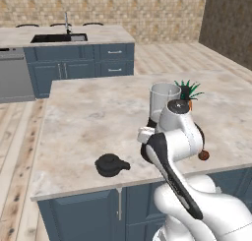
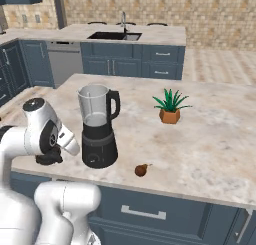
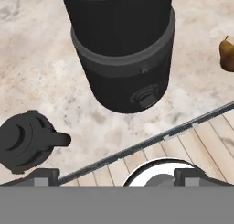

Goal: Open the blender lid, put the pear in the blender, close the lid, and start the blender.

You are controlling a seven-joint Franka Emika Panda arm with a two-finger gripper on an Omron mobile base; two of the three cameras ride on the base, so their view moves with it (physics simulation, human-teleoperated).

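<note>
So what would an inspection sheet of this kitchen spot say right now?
Surface: marble-look island counter, nothing spilled.
Job's things: blender upright near the front edge, jar mouth uncovered; blender lid lying on the counter apart from it; pear on the counter on the blender's other side.
Clutter: small potted plant further back.
Grippers: pincer open, empty, hanging past the counter's front edge, facing the blender base.
Cables: nothing seen.
Surroundings: sink counter with blue cabinets behind, dishwasher, brick wall, wooden floor.
</note>
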